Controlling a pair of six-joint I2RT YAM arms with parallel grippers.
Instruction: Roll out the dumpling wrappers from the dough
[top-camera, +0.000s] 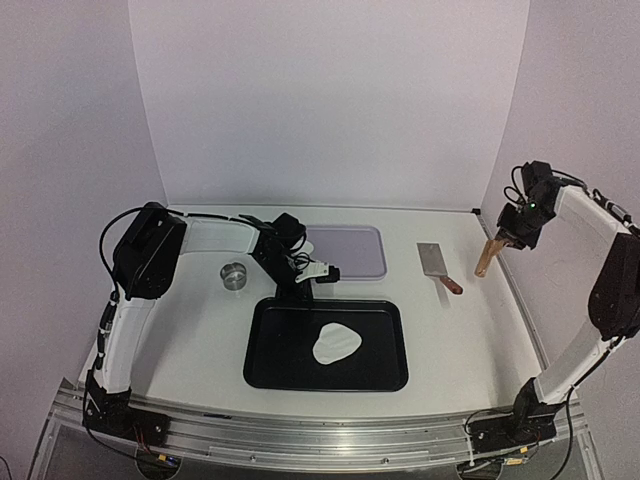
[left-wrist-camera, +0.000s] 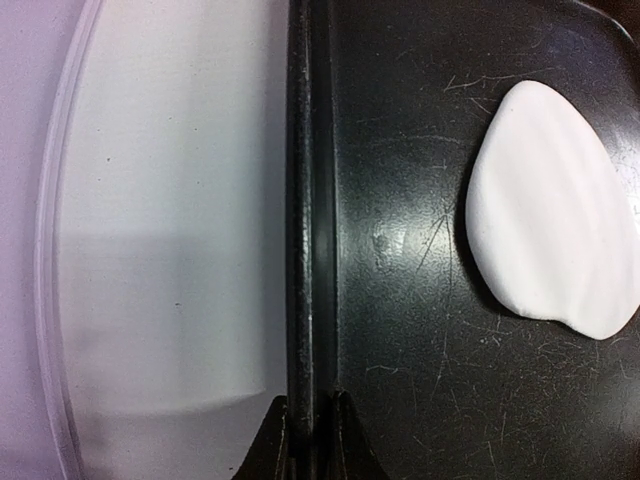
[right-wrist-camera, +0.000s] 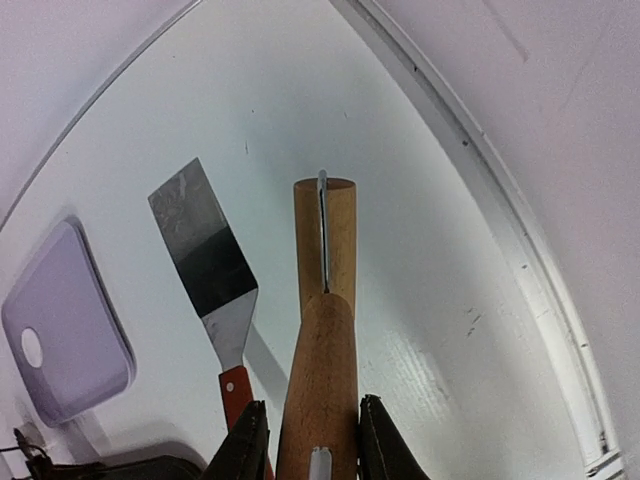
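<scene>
Carefully: my left gripper pinches the tray rim at eleven o'clock; my right gripper clamps the rolling pin by its end, so it could swivel and gouge the dough.

Two white-shelled arms with black joints, looping black cables, one green wrist light

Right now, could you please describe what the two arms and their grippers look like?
Both the left arm and the right arm have white tubular links joined by bulky black joint housings. Thin black cables loop along each. A small green light glows near the right wrist. The left gripper and right gripper have dark tapered fingers.
</scene>
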